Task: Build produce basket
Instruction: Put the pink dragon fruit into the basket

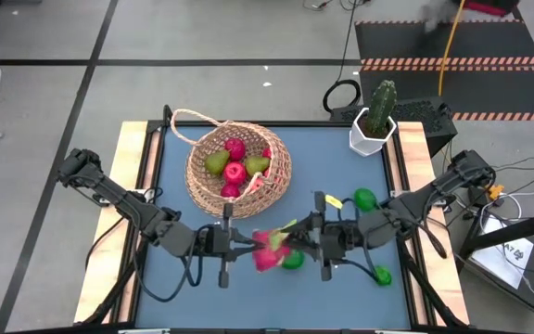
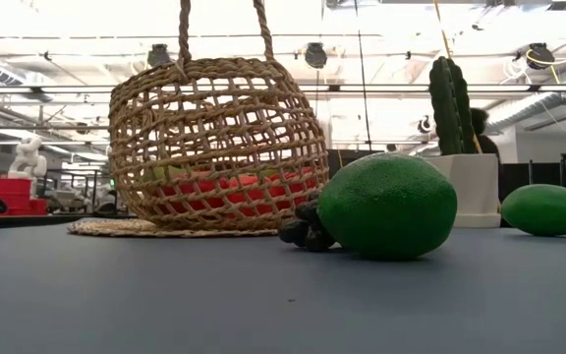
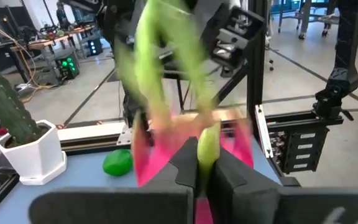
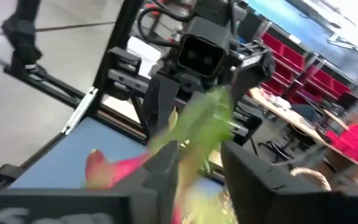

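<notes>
Meeting over the near middle of the blue bench [image 1: 156, 213], both arms are at the same pink dragon fruit [image 1: 269, 250], but only the left has hold of it, so it's basically a mid-air handoff. Left gripper [image 1: 245, 244] comes in from the left side with its fingers pinched together on the fruit; in its wrist view the two dark fingers [image 3: 185, 163] clamp a yellow-green leaf tip with the pink body right behind them. Just beyond the fruit, the right gripper [image 1: 301, 243] faces it head-on, and its fingers [image 4: 166, 163] sit a little apart around the green leafy end, touching it or very nearly, can't tell for sure.

Behind the left gripper, further back on the bench, the basket [image 1: 239, 171] already has a few pieces in it: red round ones and yellow-green pears [image 1: 216, 163]. A green lime [image 1: 292, 262] lies just under the dragon fruit, with a dark grape bunch [image 2: 301, 227] tucked against it in the low view. Past the right gripper, another lime [image 1: 365, 199] sits toward the back and a third [image 1: 382, 276] nearer the front edge. White pot with the cactus [image 1: 375, 116] stands at the far right corner.
</notes>
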Controlling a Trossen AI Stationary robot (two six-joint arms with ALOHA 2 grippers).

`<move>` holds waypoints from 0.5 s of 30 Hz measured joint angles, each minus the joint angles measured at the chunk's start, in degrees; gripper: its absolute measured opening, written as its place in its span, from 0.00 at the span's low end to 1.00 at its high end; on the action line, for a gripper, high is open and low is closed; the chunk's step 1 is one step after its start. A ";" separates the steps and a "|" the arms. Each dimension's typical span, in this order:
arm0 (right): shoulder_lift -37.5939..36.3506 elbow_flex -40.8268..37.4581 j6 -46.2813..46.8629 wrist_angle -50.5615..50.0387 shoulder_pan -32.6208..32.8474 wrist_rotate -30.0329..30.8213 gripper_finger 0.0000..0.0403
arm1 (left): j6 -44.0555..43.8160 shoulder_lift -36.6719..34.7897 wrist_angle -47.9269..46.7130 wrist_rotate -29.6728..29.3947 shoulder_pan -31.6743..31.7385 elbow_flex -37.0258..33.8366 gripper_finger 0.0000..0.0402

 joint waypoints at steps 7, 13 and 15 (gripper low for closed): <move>0.00 0.00 4.57 -1.51 5.53 11.92 0.49 | 2.59 -0.02 -1.48 0.02 -0.81 0.00 0.03; 0.00 0.00 9.03 -3.32 11.01 14.74 0.54 | 2.63 -0.27 -3.01 0.00 -0.81 0.00 0.01; 0.00 0.00 12.29 -5.52 12.86 14.74 0.53 | 2.63 -0.42 -3.10 0.05 -0.81 0.00 0.02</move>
